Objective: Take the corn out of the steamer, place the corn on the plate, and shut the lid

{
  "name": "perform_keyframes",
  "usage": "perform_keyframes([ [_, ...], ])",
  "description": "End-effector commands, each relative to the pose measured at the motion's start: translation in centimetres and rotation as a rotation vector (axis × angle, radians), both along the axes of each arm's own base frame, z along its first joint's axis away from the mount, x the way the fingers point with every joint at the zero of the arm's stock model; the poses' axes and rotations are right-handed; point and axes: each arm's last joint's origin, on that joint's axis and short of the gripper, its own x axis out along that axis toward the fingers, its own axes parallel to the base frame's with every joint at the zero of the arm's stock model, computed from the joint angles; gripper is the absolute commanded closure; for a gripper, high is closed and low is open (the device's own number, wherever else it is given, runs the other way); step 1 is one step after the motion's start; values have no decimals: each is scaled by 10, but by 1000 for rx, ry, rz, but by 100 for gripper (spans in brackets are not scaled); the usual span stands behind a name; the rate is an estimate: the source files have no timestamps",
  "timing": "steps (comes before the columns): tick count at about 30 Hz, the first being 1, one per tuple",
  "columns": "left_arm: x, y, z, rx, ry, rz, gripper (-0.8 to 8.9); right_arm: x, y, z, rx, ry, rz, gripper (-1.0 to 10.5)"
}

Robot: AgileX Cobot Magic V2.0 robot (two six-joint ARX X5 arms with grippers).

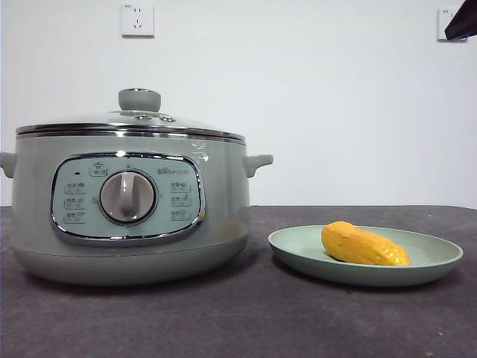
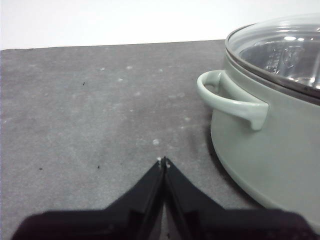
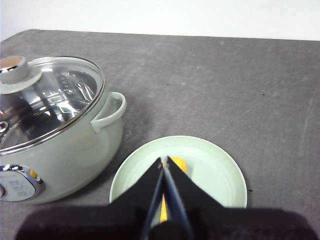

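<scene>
Steamer sits up front with the lid on. Plate at its 3 o'clock holds the corn, long axis sideways. Right gripper hovers above it, left gripper idles; both pressed together, so looks finished.

Hidden and cut-off parts around the steamer

Left handle clipped by the front view's edge; panel symbols too small to read. Cut off at the frame edge in both wrist views, with the lid only partly shown from the left wrist. Beside it, corn mostly hidden behind the right gripper.
</scene>
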Motion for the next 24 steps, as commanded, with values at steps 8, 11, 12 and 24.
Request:
perform_keyframes([
  [8, 1, 0, -5, -35, 11, -7, 817, 0, 0, -2, 5, 7, -5, 946],
  [11, 1, 0, -5, -35, 11, -7, 817, 0, 0, -2, 5, 7, -5, 946],
  [12, 1, 0, -5, -35, 11, -7, 817, 0, 0, -2, 5, 8, -5, 946],
  [24, 1, 0, -5, -35, 11, -6, 817, 0, 0, -2, 3, 5, -6, 946],
])
